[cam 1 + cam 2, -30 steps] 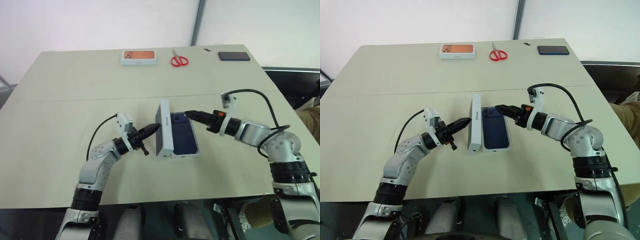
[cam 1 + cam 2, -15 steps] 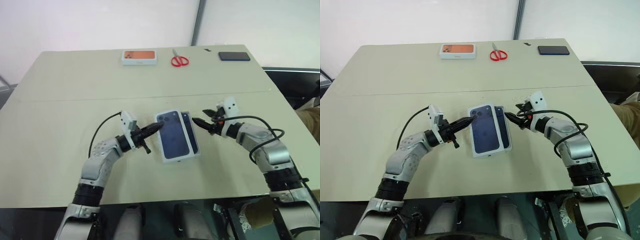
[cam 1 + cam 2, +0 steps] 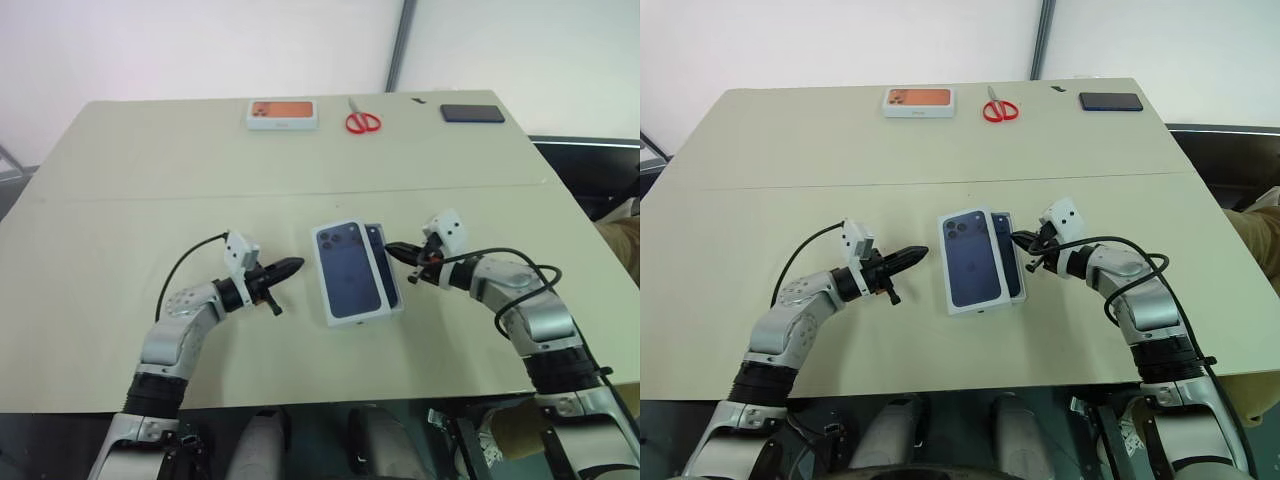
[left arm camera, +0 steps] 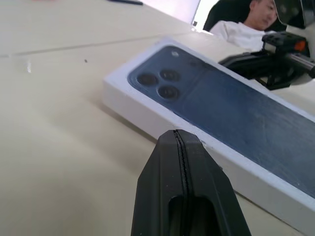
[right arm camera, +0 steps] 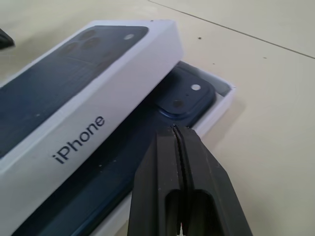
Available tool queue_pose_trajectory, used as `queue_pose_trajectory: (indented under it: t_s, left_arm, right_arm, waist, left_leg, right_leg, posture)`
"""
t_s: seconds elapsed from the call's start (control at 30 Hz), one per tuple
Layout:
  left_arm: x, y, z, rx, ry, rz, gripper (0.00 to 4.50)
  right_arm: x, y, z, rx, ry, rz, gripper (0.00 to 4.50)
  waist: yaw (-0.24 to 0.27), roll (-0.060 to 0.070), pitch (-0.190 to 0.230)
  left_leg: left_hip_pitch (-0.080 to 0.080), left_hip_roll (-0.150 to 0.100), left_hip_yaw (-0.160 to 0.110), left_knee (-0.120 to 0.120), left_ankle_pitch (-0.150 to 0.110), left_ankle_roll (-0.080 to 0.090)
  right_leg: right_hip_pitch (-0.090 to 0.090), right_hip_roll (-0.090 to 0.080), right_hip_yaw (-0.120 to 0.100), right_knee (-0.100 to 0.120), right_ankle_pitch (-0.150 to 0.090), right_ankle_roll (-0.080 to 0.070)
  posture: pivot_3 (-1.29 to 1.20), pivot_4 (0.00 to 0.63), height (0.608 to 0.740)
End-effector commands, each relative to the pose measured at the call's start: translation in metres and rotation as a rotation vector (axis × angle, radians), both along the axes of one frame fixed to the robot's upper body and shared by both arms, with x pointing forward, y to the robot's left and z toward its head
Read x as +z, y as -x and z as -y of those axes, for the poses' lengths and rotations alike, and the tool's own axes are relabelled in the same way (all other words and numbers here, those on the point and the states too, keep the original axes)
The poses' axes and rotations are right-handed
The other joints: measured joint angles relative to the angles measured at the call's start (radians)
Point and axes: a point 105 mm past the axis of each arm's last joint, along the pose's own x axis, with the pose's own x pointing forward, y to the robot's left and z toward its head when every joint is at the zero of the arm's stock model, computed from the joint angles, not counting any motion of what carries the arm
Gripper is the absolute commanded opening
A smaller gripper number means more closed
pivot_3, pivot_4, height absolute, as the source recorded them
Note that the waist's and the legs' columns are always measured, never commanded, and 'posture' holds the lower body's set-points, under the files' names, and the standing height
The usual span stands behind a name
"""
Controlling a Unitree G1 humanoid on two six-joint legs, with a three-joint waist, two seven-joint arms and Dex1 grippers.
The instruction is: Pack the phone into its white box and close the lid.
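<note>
Head view: lid (image 3: 345,270) lies askew over the white box (image 3: 394,290) at centre of the worktop (image 3: 120,200); phone (image 3: 380,262) peeks out beside it.
Left wrist view: left claw (image 4: 183,142) shut, empty, near lid.
Right wrist view: right claw (image 5: 178,135) shut, empty, over phone.

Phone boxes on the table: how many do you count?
2. One white box sits mid-table between the arms, phone inside, its lid resting askew on top. A second, orange-topped box lies at the far edge, left of the scissors.
</note>
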Motion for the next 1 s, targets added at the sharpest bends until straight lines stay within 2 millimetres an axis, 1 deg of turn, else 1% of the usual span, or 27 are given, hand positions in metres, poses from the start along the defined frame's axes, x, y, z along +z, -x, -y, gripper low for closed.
queue_pose_trajectory:
  t_s: [0.03, 0.13, 0.23, 0.37, 0.53, 0.63, 0.73, 0.83, 1.0]
  left_arm:
    - [0.007, -0.001, 0.008, -0.044, -0.015, 0.029, 0.00]
    - [0.004, -0.001, 0.013, -0.068, -0.027, 0.008, 0.00]
    - [0.004, 0.000, 0.018, -0.085, -0.022, -0.006, 0.00]
    - [0.003, -0.001, 0.020, -0.092, -0.022, -0.033, 0.00]
    - [-0.005, 0.002, 0.014, -0.101, -0.049, -0.086, 0.00]
    - [-0.001, 0.004, 0.010, -0.093, -0.047, -0.074, 0.00]
    - [-0.001, 0.005, 0.009, -0.093, -0.059, -0.080, 0.00]
    - [-0.006, 0.006, 0.013, -0.101, -0.073, -0.097, 0.00]
    - [-0.009, 0.005, 0.025, -0.129, -0.052, -0.119, 0.00]
  right_arm:
    - [0.020, 0.004, -0.001, 0.041, -0.010, 0.066, 0.04]
    - [0.020, 0.005, -0.004, 0.056, -0.017, 0.060, 0.04]
    - [0.016, 0.010, -0.007, 0.082, 0.007, 0.060, 0.04]
    - [0.016, 0.008, -0.006, 0.068, 0.008, 0.064, 0.04]
    - [0.020, 0.007, -0.007, 0.061, 0.011, 0.080, 0.04]
    - [0.020, 0.006, -0.006, 0.054, 0.021, 0.084, 0.04]
    - [0.022, 0.005, -0.005, 0.057, 0.023, 0.088, 0.04]
    - [0.024, 0.006, -0.006, 0.080, 0.033, 0.090, 0.04]
    - [0.019, 0.008, -0.004, 0.102, 0.086, 0.092, 0.04]
  waist:
    - [0.000, 0.000, 0.000]
    - [0.000, 0.000, 0.000]
    - [-0.001, 0.000, 0.000]
    - [0.000, 0.000, 0.000]
    - [-0.002, 0.000, 0.000]
    - [-0.002, 0.000, 0.000]
    - [-0.001, 0.000, 0.000]
    - [-0.001, 0.000, 0.000]
    - [0.001, 0.000, 0.000]
  left_leg:
    - [0.000, 0.000, 0.000, 0.000, 0.000, 0.000]
    - [0.000, 0.000, 0.000, 0.000, 0.000, 0.000]
    - [0.000, 0.000, 0.000, 0.000, 0.000, 0.000]
    - [0.000, 0.000, 0.000, 0.000, 0.000, 0.000]
    - [0.000, 0.000, 0.000, 0.000, 0.000, 0.000]
    - [0.000, 0.000, 0.000, 0.000, 0.000, 0.000]
    - [0.000, 0.000, 0.000, 0.000, 0.000, 0.000]
    - [0.000, 0.000, 0.000, 0.000, 0.000, 0.000]
    - [0.000, 0.000, 0.000, 0.000, 0.000, 0.000]
  right_leg:
    - [0.000, 0.000, 0.000, 0.000, 0.000, 0.000]
    - [0.000, 0.000, 0.000, 0.000, 0.000, 0.000]
    - [0.000, 0.000, 0.000, 0.000, 0.000, 0.000]
    - [0.000, 0.000, 0.000, 0.000, 0.000, 0.000]
    - [0.000, 0.000, 0.000, 0.000, 0.000, 0.000]
    - [0.000, 0.000, 0.000, 0.001, 0.000, 0.000]
    - [0.000, 0.000, 0.000, 0.000, 0.000, 0.000]
    - [0.000, 0.000, 0.000, 0.000, 0.000, 0.000]
    - [0.000, 0.000, 0.000, 0.000, 0.000, 0.000]
  posture:
    - [0.00, 0.150, 0.740]
    - [0.00, 0.150, 0.740]
    - [0.00, 0.150, 0.740]
    - [0.00, 0.150, 0.740]
    - [0.00, 0.150, 0.740]
    - [0.00, 0.150, 0.740]
    - [0.00, 0.150, 0.740]
    - [0.00, 0.150, 0.740]
    - [0.00, 0.150, 0.740]
